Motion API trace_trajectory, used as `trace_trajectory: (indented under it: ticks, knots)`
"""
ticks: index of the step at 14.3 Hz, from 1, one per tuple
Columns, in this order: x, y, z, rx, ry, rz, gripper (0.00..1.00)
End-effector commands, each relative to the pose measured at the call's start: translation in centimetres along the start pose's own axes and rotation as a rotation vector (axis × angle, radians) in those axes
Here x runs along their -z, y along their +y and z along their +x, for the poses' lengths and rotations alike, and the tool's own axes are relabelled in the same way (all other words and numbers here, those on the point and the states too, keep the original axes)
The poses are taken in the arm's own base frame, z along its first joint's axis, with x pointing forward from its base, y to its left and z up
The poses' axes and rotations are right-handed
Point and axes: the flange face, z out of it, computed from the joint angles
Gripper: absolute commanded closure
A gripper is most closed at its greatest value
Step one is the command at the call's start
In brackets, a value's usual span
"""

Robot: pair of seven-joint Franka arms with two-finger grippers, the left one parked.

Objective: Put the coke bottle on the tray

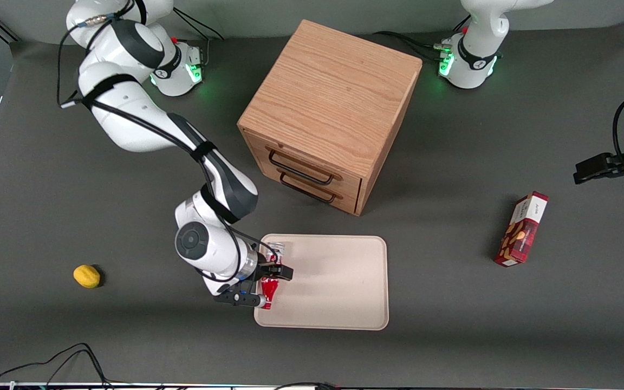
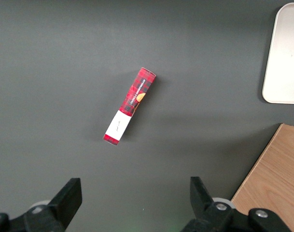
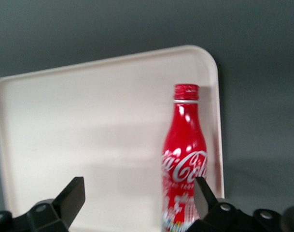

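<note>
Surface: dark grey tabletop [image 1: 73,336], matte, cables along the edge nearest the front cam.
Tray: beige tray [image 1: 339,281] lies flat on the table, nearer the front cam than the wooden drawer cabinet [image 1: 331,116], in front of its two handles.
Bottle: coke bottle [image 1: 271,281] lies on its side on the tray floor, close to the rim at the working arm's end; seems fully inside the rim in the wrist view.
Axis: long axis runs approx 12–6 o'clock in the front view; red cap [image 3: 186,92] at the 6 end, silvery base at the 12 end. Wrist cam looks down on the bottle's side, cap toward the top of the picture.
Gripper: right gripper [image 1: 275,269] sits over the bottle's mid-body, fingers spread wide; in the wrist view one finger [image 3: 203,193] is right beside the bottle body, the other [image 3: 72,193] well apart from it. Released, nothing held.
Key relation: bottle is off-centre in the gap, hard against one finger; contact w/ that finger can't be ruled out. Judgement: retreat should go straight up, not sideways, or the finger may roll the bottle toward the rim.
Progress: placing looks done; only the arm's withdrawal left, prob.
Other: lemon [image 1: 86,275] toward the working arm's end, red snack box [image 1: 522,229] toward the parked arm's end; neither in the way.
</note>
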Motion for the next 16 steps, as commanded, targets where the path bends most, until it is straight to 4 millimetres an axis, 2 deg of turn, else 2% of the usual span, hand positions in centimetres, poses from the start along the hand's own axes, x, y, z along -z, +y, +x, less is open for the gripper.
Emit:
trace_trajectory:
  ticks: [1,3,5,8,10,12,13,14,16]
  knots:
    - [10.5,-2.6,-1.2,0.120,0.033,-0.073,0.00]
    - [18.9,-2.3,-2.7,0.151,0.006,-0.162,0.00]
    - [26.0,-0.2,-3.9,0.118,-0.023,-0.242,0.00]
    - [36.5,3.9,-6.6,0.025,-0.029,-0.355,0.00]
    - [41.9,7.2,-8.8,-0.059,-0.058,-0.426,0.00]
    - [46.7,11.2,-10.7,-0.132,-0.109,-0.386,0.00]
    - [48.5,13.6,-11.8,-0.157,-0.116,-0.374,0.00]
    - [49.3,15.7,-13.1,-0.187,-0.127,-0.364,0.00]
    - [49.4,18.9,-15.2,-0.235,-0.118,-0.312,0.00]
